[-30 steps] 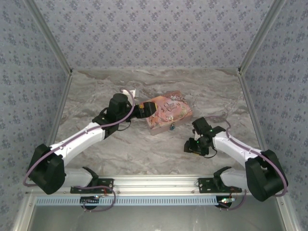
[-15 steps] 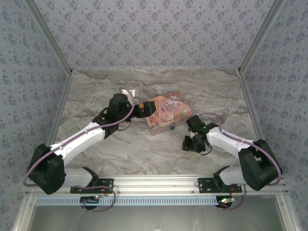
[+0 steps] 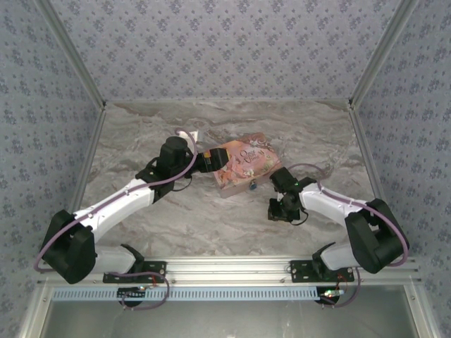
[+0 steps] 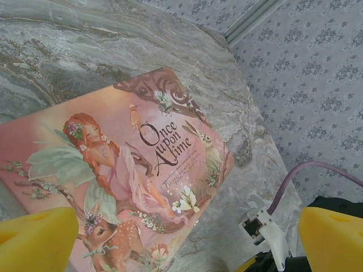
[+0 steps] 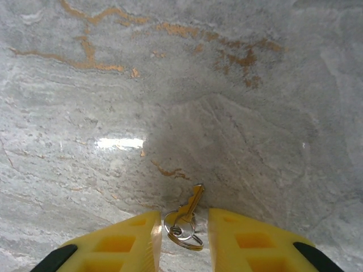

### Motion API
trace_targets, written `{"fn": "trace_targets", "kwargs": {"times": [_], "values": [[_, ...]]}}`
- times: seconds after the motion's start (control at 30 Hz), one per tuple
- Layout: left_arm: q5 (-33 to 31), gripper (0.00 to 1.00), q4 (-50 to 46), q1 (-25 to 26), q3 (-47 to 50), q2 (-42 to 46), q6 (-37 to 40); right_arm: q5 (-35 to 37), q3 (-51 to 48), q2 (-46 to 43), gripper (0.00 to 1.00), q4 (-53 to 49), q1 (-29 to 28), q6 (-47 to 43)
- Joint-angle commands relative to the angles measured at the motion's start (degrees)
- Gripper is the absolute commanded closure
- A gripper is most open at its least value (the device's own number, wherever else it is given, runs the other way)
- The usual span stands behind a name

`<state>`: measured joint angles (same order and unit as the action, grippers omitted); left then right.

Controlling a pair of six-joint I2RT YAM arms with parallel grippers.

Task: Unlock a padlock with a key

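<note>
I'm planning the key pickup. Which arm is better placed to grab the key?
Right. The key lies on the table between the fingers of the right pincer. The left pincer hangs open over the pink box instead.

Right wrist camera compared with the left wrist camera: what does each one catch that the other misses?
The right wrist view has a small brass key on a ring, lying between the yellow fingers of the right tool. The left wrist view has the pink box, a patterned wall and a purple cable, with the left tool spread wide. Both show the marbled table and yellow fingers at the bottom edge.
</note>
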<state>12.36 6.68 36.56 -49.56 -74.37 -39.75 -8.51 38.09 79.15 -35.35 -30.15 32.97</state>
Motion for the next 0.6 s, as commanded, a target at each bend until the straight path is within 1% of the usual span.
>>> {"fn": "trace_targets", "kwargs": {"times": [0.0,0.4,0.57], "values": [[-0.84,0.01,1.06,0.53,0.13,-0.16,-0.02,-0.20,0.57,1.16,0.72,-1.51,-0.78,-1.15],[-1.68,0.01,-0.13,0.51,-0.27,0.20,0.45,0.71,0.60,2.54,0.76,-1.08,-1.28,-0.72],[-2.23,0.01,-1.61,0.53,-1.01,0.46,1.48,0.95,0.59,2.84,0.81,-1.07,-1.32,-0.63]]}}
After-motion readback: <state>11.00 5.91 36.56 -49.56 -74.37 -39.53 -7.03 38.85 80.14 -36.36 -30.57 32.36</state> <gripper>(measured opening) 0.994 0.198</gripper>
